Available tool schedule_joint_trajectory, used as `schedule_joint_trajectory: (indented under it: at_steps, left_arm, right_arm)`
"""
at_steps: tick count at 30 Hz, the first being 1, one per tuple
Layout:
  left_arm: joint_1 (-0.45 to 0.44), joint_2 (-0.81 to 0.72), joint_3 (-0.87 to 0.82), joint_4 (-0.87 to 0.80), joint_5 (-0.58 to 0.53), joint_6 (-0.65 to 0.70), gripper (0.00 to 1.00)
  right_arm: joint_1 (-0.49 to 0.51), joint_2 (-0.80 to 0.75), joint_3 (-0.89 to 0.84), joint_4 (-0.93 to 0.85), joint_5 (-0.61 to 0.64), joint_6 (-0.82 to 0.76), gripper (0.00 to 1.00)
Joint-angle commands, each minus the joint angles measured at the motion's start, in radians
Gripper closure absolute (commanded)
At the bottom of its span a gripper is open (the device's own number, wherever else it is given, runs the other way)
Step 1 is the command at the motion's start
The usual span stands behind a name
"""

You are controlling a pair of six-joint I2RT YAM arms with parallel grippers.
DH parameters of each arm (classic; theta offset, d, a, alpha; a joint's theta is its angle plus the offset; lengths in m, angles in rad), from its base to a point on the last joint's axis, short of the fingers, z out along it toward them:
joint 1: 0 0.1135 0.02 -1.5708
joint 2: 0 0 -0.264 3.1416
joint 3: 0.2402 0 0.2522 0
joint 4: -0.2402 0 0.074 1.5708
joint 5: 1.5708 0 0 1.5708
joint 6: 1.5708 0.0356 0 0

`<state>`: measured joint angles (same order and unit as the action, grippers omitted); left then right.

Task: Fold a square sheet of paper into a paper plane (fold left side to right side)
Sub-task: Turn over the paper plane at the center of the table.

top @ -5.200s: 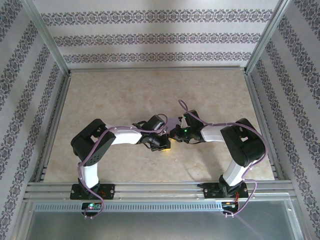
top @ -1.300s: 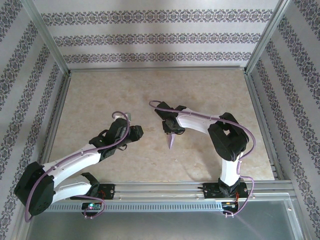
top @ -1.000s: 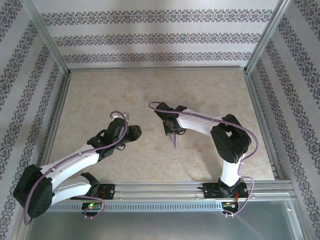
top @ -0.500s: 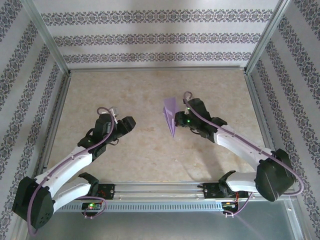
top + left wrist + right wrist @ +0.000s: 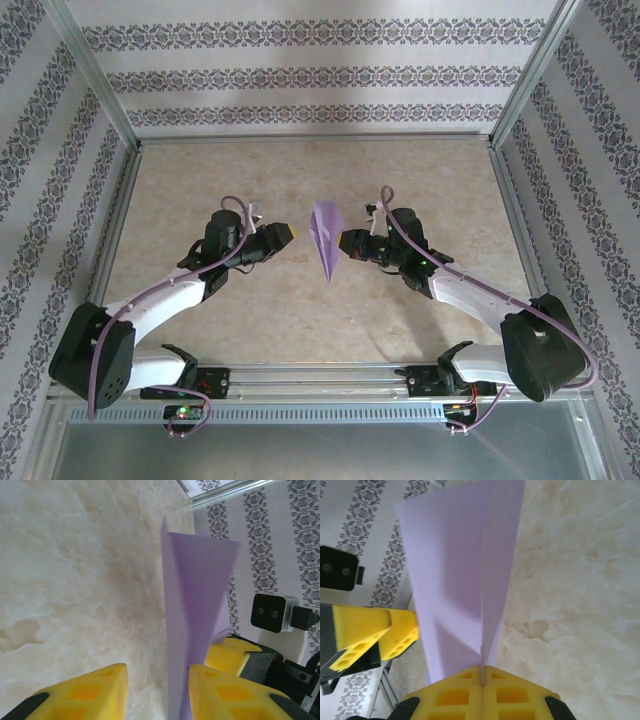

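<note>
1. Location: the paper plane [image 5: 324, 240] is held over the desk [image 5: 200, 180], between both pincers, nose toward the near edge.
2. Right pincer [image 5: 345, 242]: clamped on the plane's layered centre fold.
3. Left pincer [image 5: 287, 232]: jaws apart, just beside the plane, holding nothing.
4. Handling: thin, light paper, probably stiff only along its creases. Expect wings to bend or crumple under side load.
5. Recommended hold: the multi-layer centre fold, not a single-layer wing.

paper plane [image 5: 455, 570] cropped, base in right claw [image 5: 482, 674]
</note>
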<state>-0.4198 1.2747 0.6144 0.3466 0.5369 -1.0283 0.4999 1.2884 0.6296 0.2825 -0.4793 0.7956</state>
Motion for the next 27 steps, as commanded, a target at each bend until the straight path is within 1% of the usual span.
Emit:
schedule_joint_trajectory:
  at_steps: [1, 11, 27]
  left_arm:
    - [-0.011, 0.027, 0.035, 0.125, 0.053, -0.041, 0.63]
    - [-0.02, 0.073, 0.05, 0.138, 0.061, -0.042, 0.65]
    - [-0.024, 0.089, 0.042, 0.134, 0.049, -0.035, 0.65]
  right_arm:
    - [0.009, 0.011, -0.01, 0.067, -0.038, 0.016, 1.0]
    - [0.021, 0.031, -0.004, 0.075, -0.048, 0.016, 1.0]
    - [0.045, 0.057, 0.028, 0.078, -0.056, 0.018, 1.0]
